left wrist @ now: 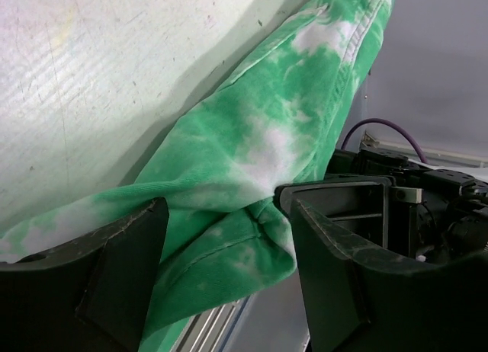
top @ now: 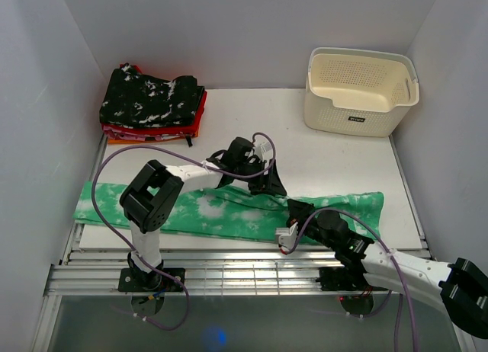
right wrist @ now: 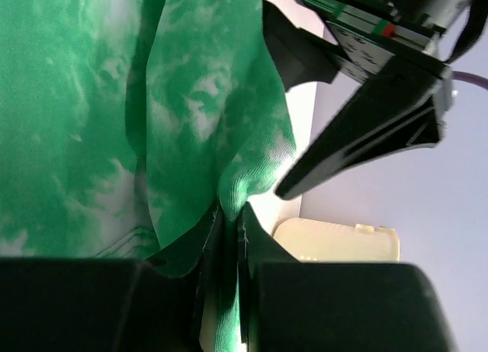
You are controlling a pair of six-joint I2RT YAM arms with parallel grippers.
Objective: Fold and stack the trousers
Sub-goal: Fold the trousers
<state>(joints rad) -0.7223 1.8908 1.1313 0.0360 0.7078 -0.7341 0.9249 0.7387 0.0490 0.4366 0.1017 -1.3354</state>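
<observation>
The green tie-dye trousers lie as one long strip across the near half of the table. My right gripper is shut on a raised fold of the trousers near the strip's middle; the cloth is pinched between its fingertips. My left gripper hovers just behind it at the strip's far edge. Its jaws stand open, and a bunched fold of the trousers sits in the gap between the two fingers.
A stack of folded clothes, black speckled on top of red and orange, sits at the back left. A cream basket stands at the back right. Metal rails run along the near edge, and white walls close both sides.
</observation>
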